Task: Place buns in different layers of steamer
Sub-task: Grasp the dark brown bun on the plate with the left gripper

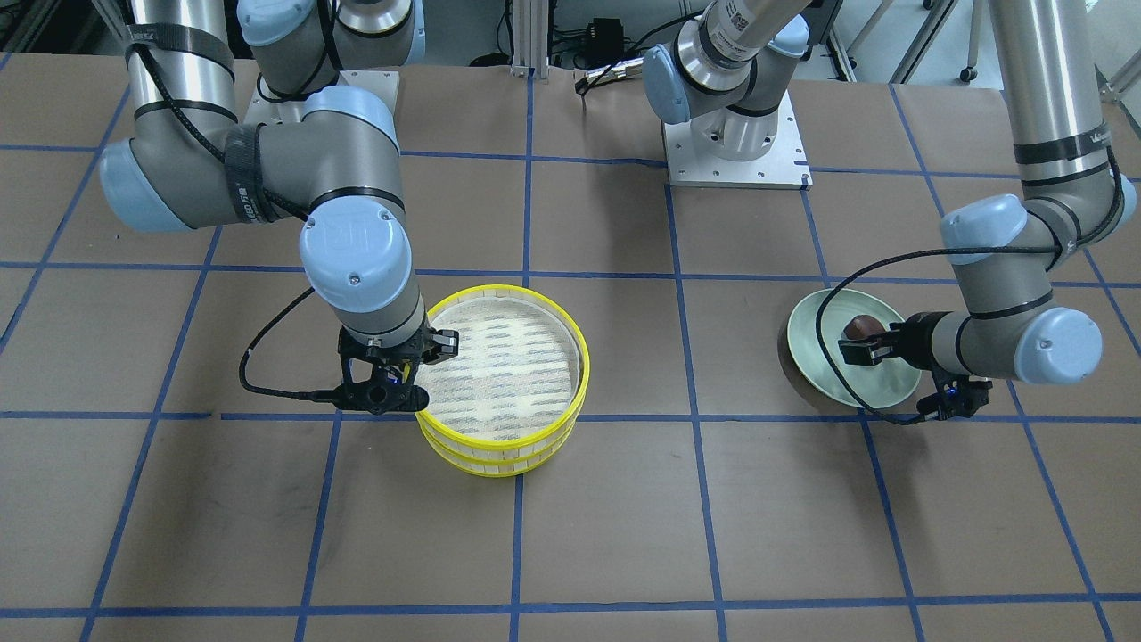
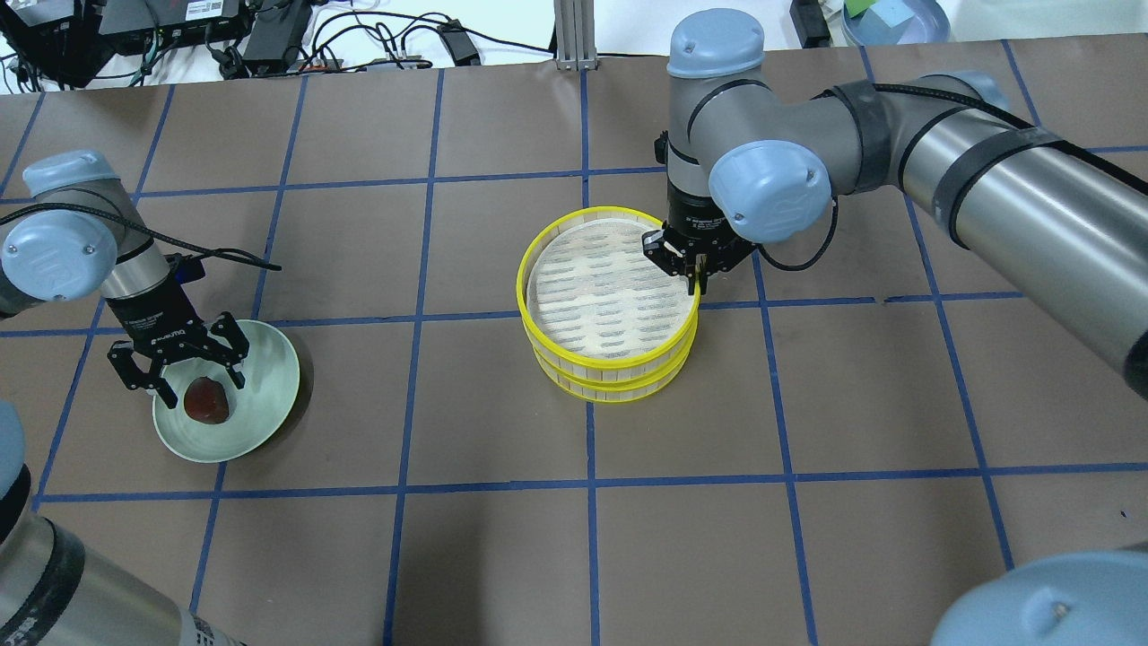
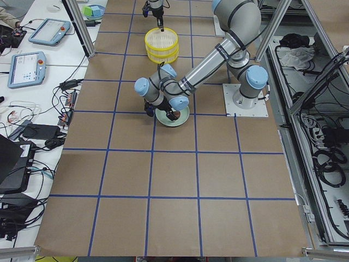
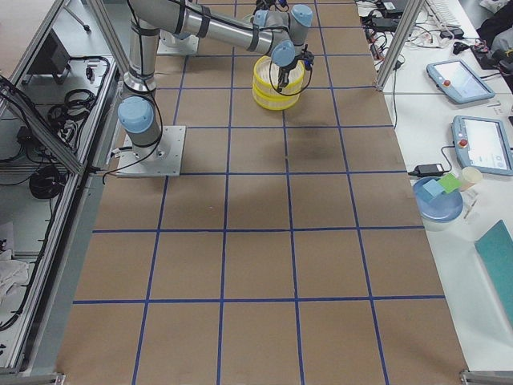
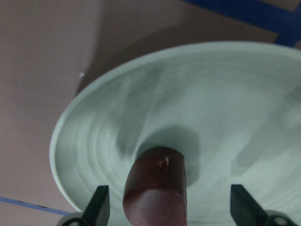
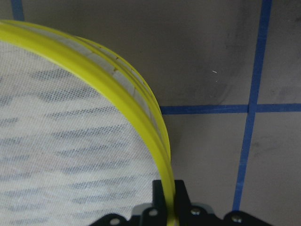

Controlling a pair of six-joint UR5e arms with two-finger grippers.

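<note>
At the middle of the table, we see the two steamer layers stacked one on the other, the top layer seated squarely on the lower layer, yellow rims aligned. The whitish woven liner of the top layer lies bare to the cameras. The right tool points straight down at the stack's edge on the robot's right, and its fingers are pinched together on the top layer's yellow rim, one inside the rim and one outside. In the right wrist view that rim runs directly between the finger bases. Well apart from the stack, toward the robot's left end of the table, a pale green plate holds the reddish-brown bun, which sits near the plate's centre. The left tool hangs low over the plate with its fingers spread wide, one on either side of the bun. The left wrist view shows a gap between the bun and each fingertip, narrower on one side than the other. Blue tape lines grid the brown table surface around both things.
</note>
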